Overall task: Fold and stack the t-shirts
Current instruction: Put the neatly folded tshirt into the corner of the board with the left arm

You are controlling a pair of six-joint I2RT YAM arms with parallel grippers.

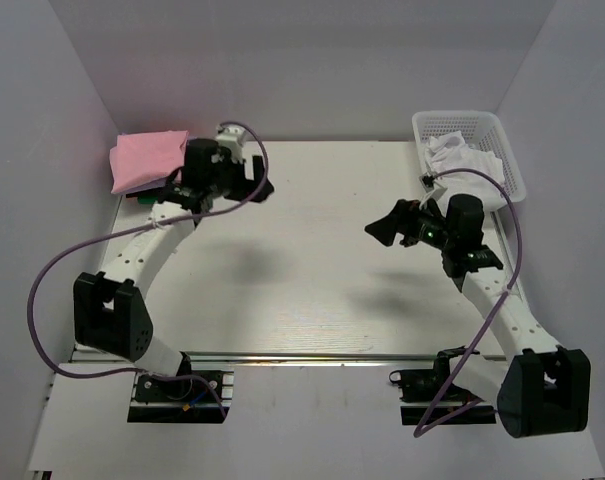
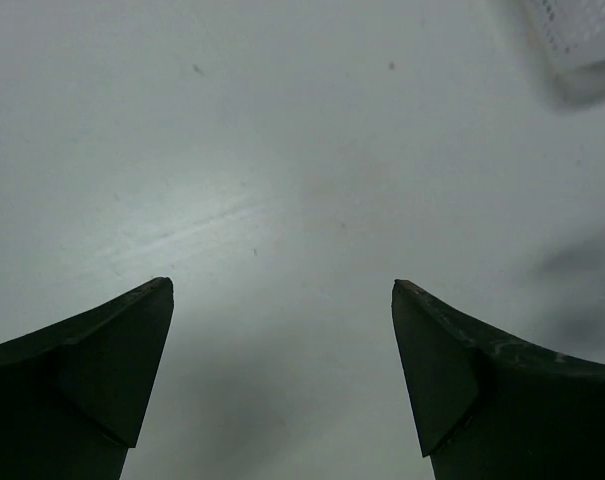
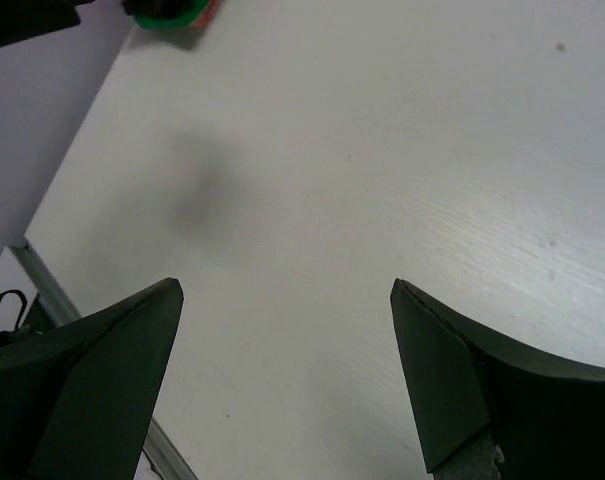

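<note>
A folded pink t-shirt (image 1: 147, 158) lies on top of a stack at the table's far left corner. Green and black cloth edges (image 1: 142, 196) show under it. A pale, lavender-white cloth (image 1: 460, 160) lies crumpled in the white basket (image 1: 502, 135) at the far right. My left gripper (image 1: 259, 188) is open and empty just right of the stack, over bare table (image 2: 282, 285). My right gripper (image 1: 384, 228) is open and empty above the table's middle right (image 3: 285, 285). A green edge of the stack (image 3: 167, 12) shows at the top left of the right wrist view.
The basket's corner (image 2: 582, 40) shows blurred at the top right of the left wrist view. White walls close in the table on the left, back and right. A metal rail (image 1: 312, 357) runs along the near edge. Purple cables loop from both arms.
</note>
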